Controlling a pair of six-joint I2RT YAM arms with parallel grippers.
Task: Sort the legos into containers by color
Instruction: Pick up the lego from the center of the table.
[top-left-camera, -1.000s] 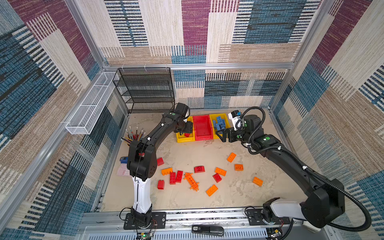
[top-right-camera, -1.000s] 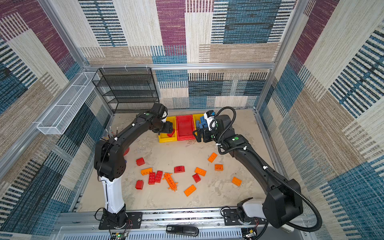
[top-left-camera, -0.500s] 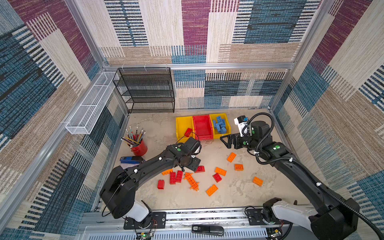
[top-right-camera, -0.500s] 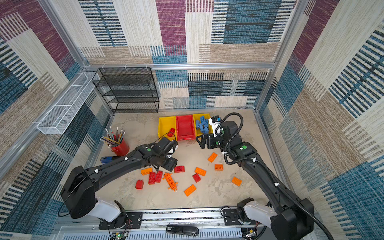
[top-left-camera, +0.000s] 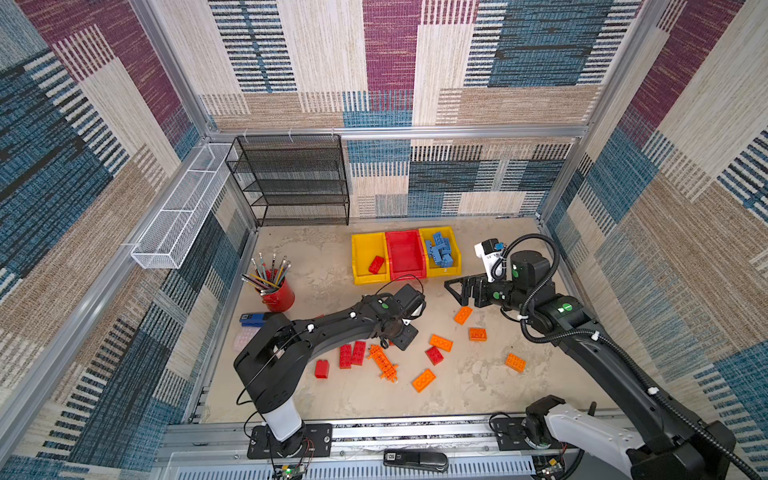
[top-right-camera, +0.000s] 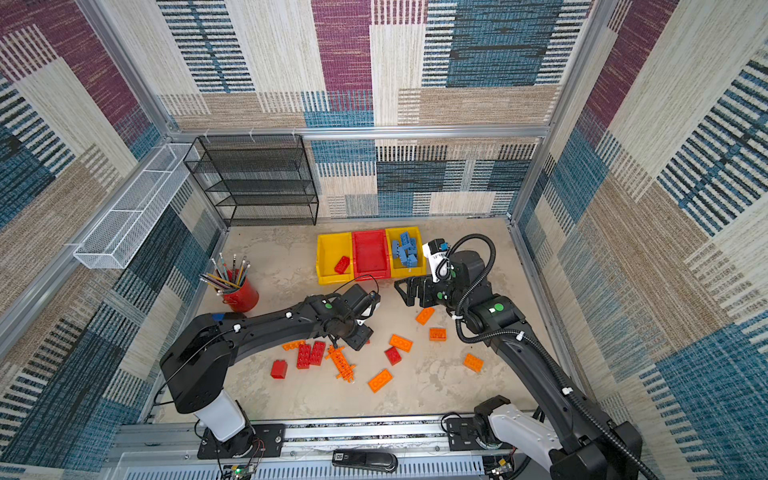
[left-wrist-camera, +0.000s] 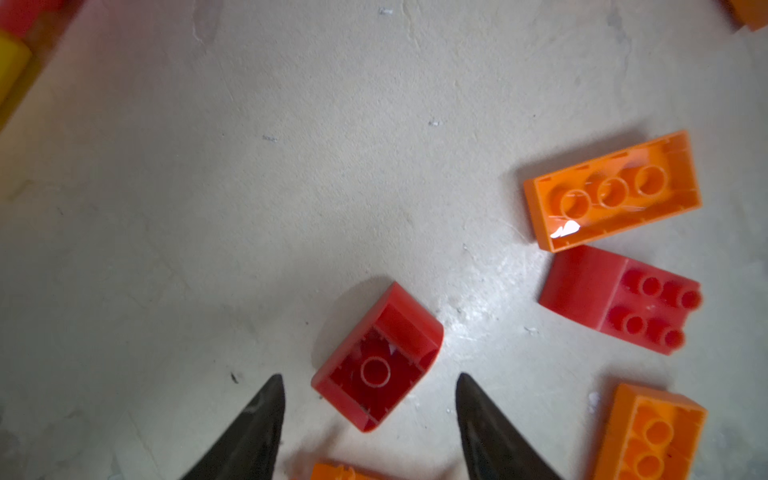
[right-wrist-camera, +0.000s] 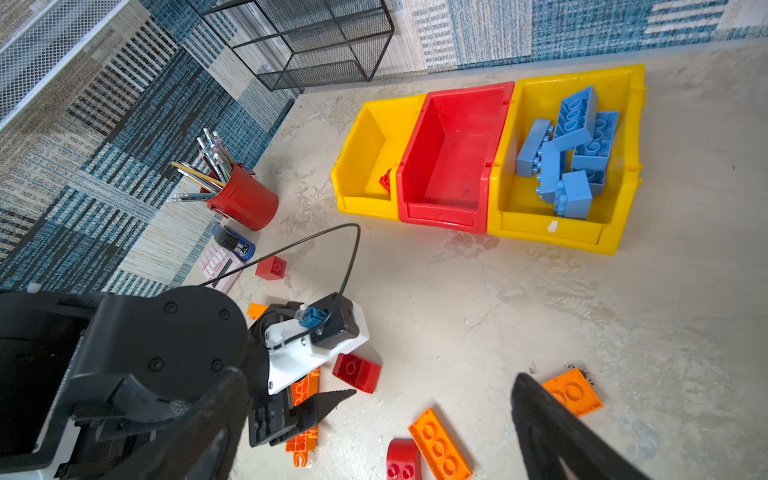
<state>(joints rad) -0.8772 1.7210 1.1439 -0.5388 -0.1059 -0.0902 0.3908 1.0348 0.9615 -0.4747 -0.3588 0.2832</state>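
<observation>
Left fingers: the left gripper (left-wrist-camera: 369, 376) is spread and grasps nothing; both fingertips (left-wrist-camera: 266, 411) are clear of any plastic.
Just ahead of the tips: a red curved brick (left-wrist-camera: 376, 357) lies hollow side up on the table (left-wrist-camera: 291, 166), askew to the gap between the fingers.
Handling: judged light, rigid and glossy; it would likely skate or twist if one tip lands first.
Hold: across its two flat long walls, with the fingers turned square to them; the rounded end offers poor purchase.
Past one fingertip: a studded red brick (left-wrist-camera: 619, 299) and an orange brick (left-wrist-camera: 611, 191), near each other and outside the grasp.
Right fingers: the right gripper (right-wrist-camera: 435, 383) is spread wide and empty, with a square orange brick (right-wrist-camera: 571, 392) on the table well below it.
Far beyond the fingers: the containers (top-left-camera: 405, 276); the end yellow bin (top-left-camera: 360, 249) holds one red brick (top-left-camera: 376, 264), so red likely goes there.
</observation>
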